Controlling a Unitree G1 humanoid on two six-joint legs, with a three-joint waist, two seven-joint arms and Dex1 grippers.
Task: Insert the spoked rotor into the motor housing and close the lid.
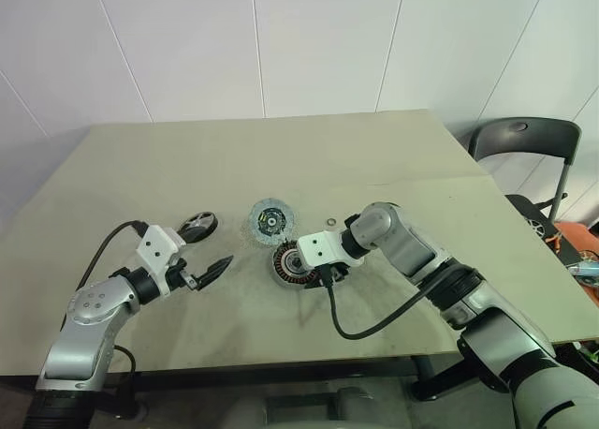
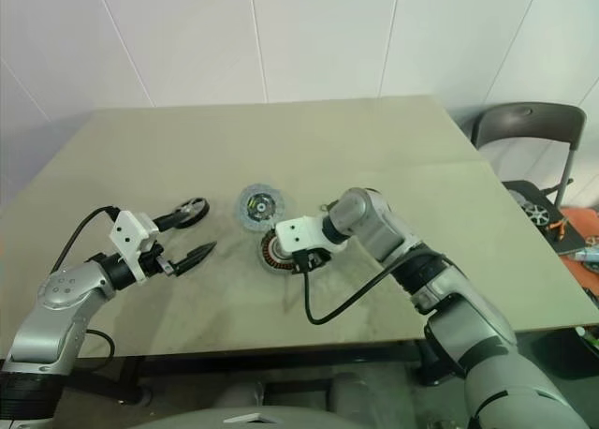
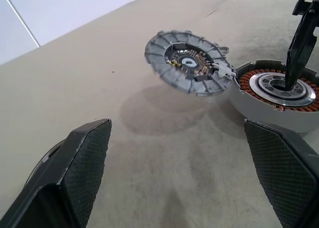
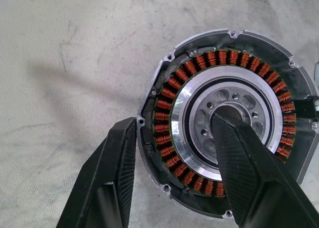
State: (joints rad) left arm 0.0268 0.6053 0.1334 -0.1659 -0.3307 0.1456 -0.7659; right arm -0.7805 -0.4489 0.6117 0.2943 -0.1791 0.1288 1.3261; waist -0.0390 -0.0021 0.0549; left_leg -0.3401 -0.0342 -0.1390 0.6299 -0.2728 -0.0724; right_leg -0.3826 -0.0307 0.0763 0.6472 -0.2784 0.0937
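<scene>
right hand (image 4: 174, 178) straddling copper-wound motor housing, no legible writing

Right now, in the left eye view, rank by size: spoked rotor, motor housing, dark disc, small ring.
1 and 2. Motor housing and dark disc: they look alike and the housing is partly covered, so unranked.
3. Spoked rotor, slightly smaller.
4. Small ring, smallest.

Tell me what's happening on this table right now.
The right gripper is open astride the copper-wound disc in its grey casing, one finger in the hub and one outside the rim; no firm grip is evident. A light-grey disc with a black centre lies just beside it on the table. The left gripper hangs open near a dark-rimmed spoked disc, holding nothing.
</scene>
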